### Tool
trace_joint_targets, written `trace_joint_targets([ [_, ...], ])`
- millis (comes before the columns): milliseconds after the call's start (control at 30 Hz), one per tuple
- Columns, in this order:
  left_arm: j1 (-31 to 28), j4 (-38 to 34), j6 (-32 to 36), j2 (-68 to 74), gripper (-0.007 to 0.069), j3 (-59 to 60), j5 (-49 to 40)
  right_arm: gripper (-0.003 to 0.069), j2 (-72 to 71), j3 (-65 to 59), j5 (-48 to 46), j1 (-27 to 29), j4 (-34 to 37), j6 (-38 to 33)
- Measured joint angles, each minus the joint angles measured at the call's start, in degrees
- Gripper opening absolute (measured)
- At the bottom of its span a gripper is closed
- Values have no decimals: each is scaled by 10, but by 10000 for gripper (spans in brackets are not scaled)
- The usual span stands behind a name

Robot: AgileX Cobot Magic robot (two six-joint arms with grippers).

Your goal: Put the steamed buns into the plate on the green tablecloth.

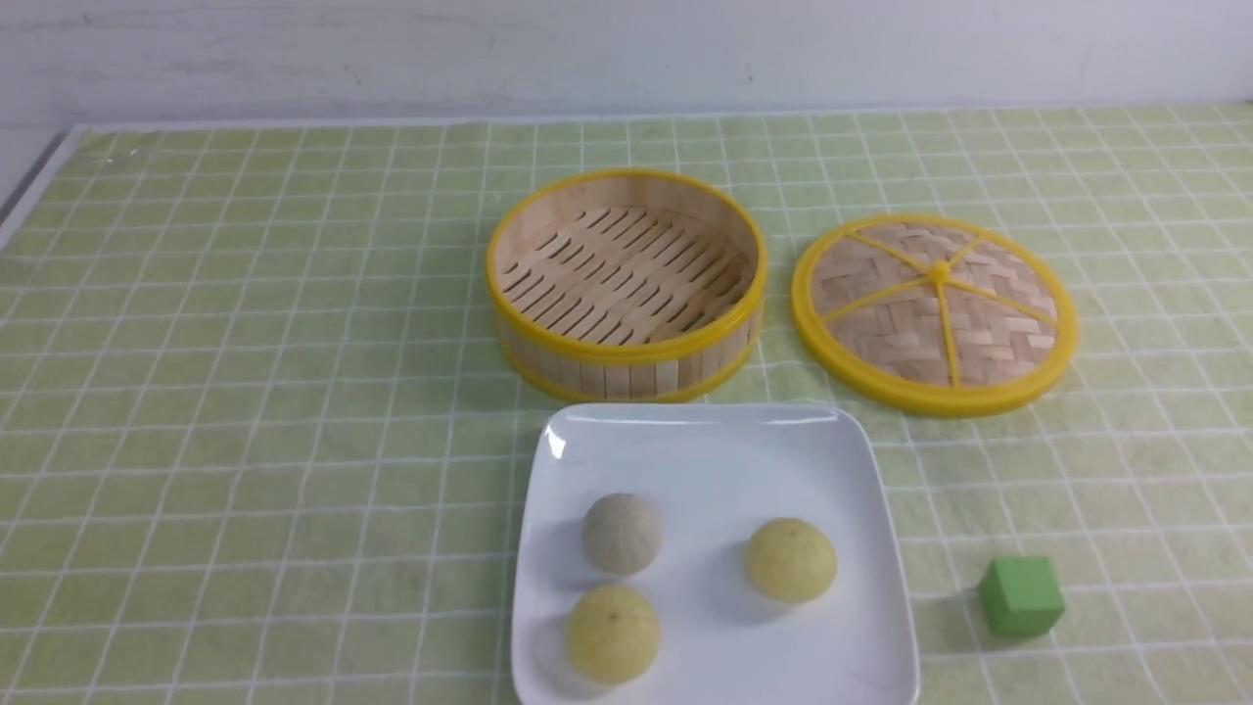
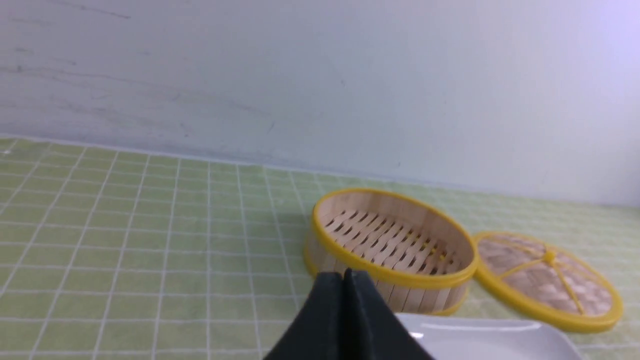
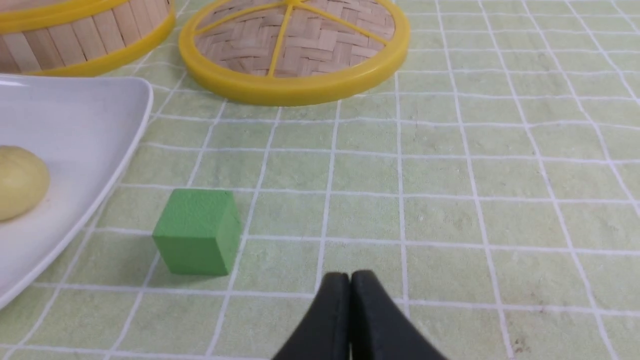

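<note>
Three steamed buns lie in the white square plate [image 1: 715, 450] on the green tablecloth [image 1: 245, 392]: a greyish one [image 1: 622, 533], a pale yellow one [image 1: 613, 633] in front of it, and a pale yellow one [image 1: 790, 559] to their right. Neither arm shows in the front view. My left gripper [image 2: 344, 276] is shut and empty, high above the table. My right gripper [image 3: 350, 278] is shut and empty, above the cloth beside the plate [image 3: 75, 115], where one yellow bun [image 3: 20, 181] shows.
An empty bamboo steamer basket [image 1: 626, 284] stands behind the plate, its woven lid [image 1: 935, 311] lying to its right. A green cube [image 1: 1020, 595] sits on the cloth right of the plate, and also shows in the right wrist view [image 3: 197, 231]. A wall runs behind the table.
</note>
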State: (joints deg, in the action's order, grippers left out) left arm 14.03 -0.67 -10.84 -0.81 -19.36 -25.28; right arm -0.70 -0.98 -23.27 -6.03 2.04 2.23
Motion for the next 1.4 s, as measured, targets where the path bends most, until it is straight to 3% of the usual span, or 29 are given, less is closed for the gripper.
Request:
trace_joint_targets([
  [300, 0, 21, 2, 0, 6, 0, -51, 29, 0, 0, 0, 0, 0, 0],
  [467, -3, 35, -5, 0, 11, 29, -27, 36, 0, 0, 0, 0, 0, 0],
  [600, -67, 52, -18, 0, 15, 124, 42, 39, 0, 0, 0, 0, 0, 0],
  [767, -136, 63, -19, 0, 20, 201, 61, 41, 0, 0, 0, 0, 0, 0],
  [1400, -142, 80, -20, 0, 36, 209, 44, 62, 0, 0, 0, 0, 0, 0],
])
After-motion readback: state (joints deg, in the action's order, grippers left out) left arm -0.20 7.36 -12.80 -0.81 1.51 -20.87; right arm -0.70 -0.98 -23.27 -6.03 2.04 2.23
